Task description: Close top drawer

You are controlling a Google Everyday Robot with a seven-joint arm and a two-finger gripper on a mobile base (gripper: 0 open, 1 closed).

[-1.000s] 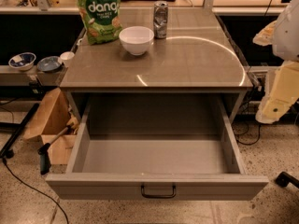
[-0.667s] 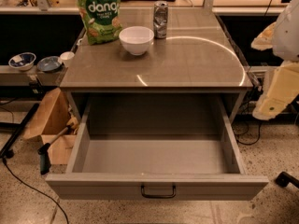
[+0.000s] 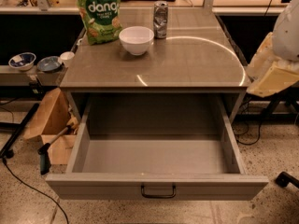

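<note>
While the top drawer [image 3: 156,160] stands pulled far out toward 6 o'clock, its deep grey box is open to view from above. Its flat front, with a small dark handle [image 3: 159,191] at the middle, sits near the bottom edge of the camera view.

Above it, the desk [image 3: 187,64] carries three things grouped between 11 and 12 o'clock. A green snack bag [image 3: 99,13] stands upright at 11 o'clock. A white bowl [image 3: 136,39] sits just beside the bag, nearer the front. A silver can [image 3: 160,19] stands upright close behind the bowl, at its 1 o'clock.

The robot's hand [image 3: 275,80] shows at 3 o'clock as a pale cream shape below a white arm casing [image 3: 287,29], which the right edge of the view cuts. It hangs beside the desk, well apart from the drawer front and its handle. I cannot tell whether it is open or closed.

At 9 o'clock, just beside the drawer's left wall, an open cardboard box [image 3: 49,120] rests on the speckled floor [image 3: 28,204]. Above the box, a low shelf holds two small bowls [image 3: 22,60] and a pale cup [image 3: 67,58]. A dark cable [image 3: 32,190] runs across the floor at 7 o'clock.
</note>
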